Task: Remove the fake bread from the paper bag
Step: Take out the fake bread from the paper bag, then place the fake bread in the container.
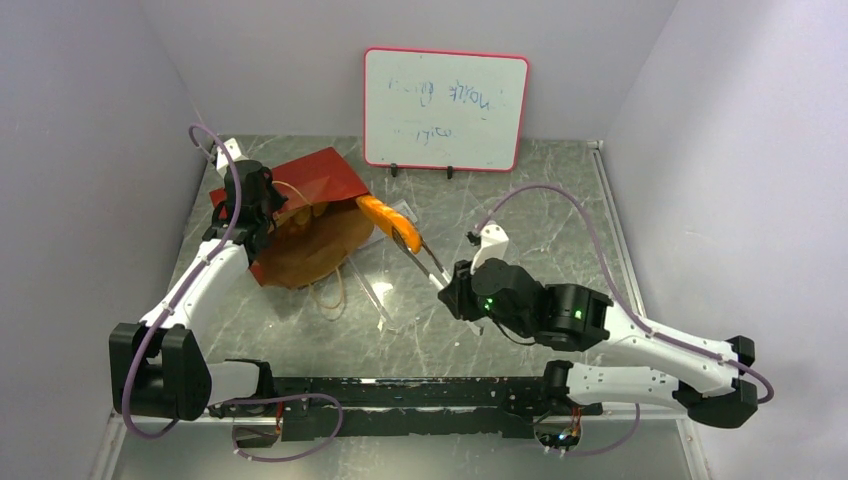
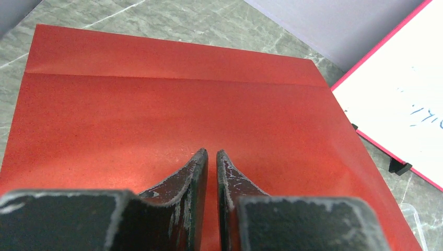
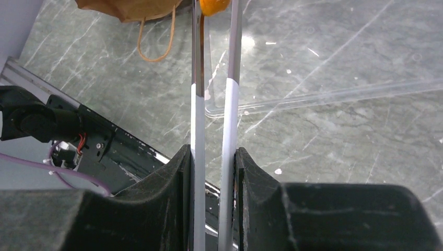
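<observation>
Bread, the orange baguette (image 1: 383,213), is clamped in tongs (image 1: 425,258) just ahead of the right gripper (image 1: 452,290), at the paper bag's (image 1: 325,175) mouth.

From the left wrist, the left gripper (image 2: 211,153) sits closed over the bag's red side.

From the right wrist, the fingers (image 3: 177,172) squeeze the tongs, with the baguette at their tips.

The extraction looks to be underway. The next move calls for drawing back without loosening the squeeze.
</observation>
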You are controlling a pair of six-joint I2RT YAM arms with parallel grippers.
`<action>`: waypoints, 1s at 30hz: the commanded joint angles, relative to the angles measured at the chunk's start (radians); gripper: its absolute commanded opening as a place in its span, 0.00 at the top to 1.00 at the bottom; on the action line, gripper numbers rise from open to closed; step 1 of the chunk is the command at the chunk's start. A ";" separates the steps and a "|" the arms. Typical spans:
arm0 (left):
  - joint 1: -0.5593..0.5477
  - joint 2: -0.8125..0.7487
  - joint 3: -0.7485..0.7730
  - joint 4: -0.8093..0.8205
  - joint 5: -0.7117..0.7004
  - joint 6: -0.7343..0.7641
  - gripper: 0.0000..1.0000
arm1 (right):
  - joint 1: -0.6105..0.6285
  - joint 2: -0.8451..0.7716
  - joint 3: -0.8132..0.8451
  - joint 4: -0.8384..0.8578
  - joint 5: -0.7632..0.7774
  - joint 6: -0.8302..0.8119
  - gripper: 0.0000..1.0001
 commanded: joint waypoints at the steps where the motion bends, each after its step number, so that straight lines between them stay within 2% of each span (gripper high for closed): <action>1: -0.006 0.003 0.025 0.012 -0.032 0.020 0.93 | 0.005 -0.071 -0.013 -0.024 0.091 0.070 1.00; 15: -0.006 0.038 0.060 0.014 -0.049 0.032 0.93 | 0.004 -0.166 -0.071 -0.118 0.102 0.147 1.00; 30: -0.006 0.002 0.065 0.022 -0.017 0.037 0.93 | 0.002 -0.218 -0.181 -0.121 0.239 0.215 1.00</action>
